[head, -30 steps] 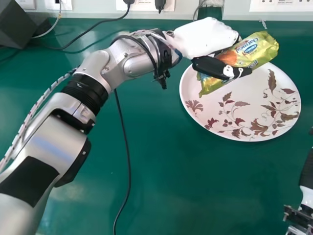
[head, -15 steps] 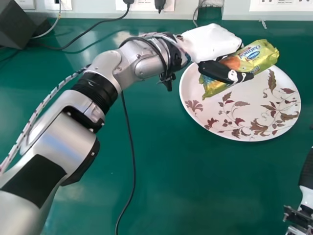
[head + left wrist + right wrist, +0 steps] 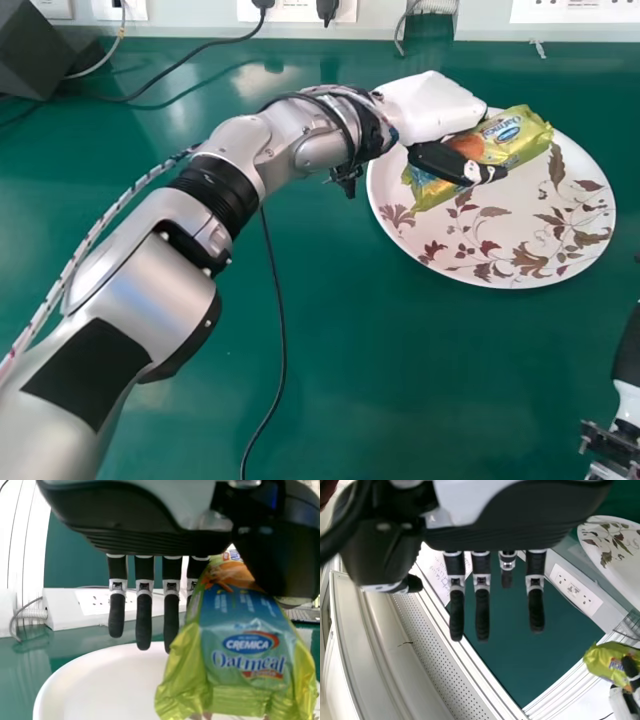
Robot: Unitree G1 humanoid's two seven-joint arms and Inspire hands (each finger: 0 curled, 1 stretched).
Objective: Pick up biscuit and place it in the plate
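My left hand is over the back left part of the patterned white plate, its thumb and fingers pinching the green-yellow biscuit packet. The packet lies slanted above the plate; whether it touches the surface I cannot tell. In the left wrist view, the left hand has the packet between thumb and fingers, above the plate. Part of my right hand shows at the head view's right edge. In the right wrist view, the right hand is open and holds nothing.
A black cable runs across the green table beside the left forearm. A dark box stands at the back left. Power sockets line the wall behind the table.
My left hand has come lower and nearer over the plate, with the packet still in its grasp. The left forearm has shifted rightward. At the right edge, the right hand has stayed still.
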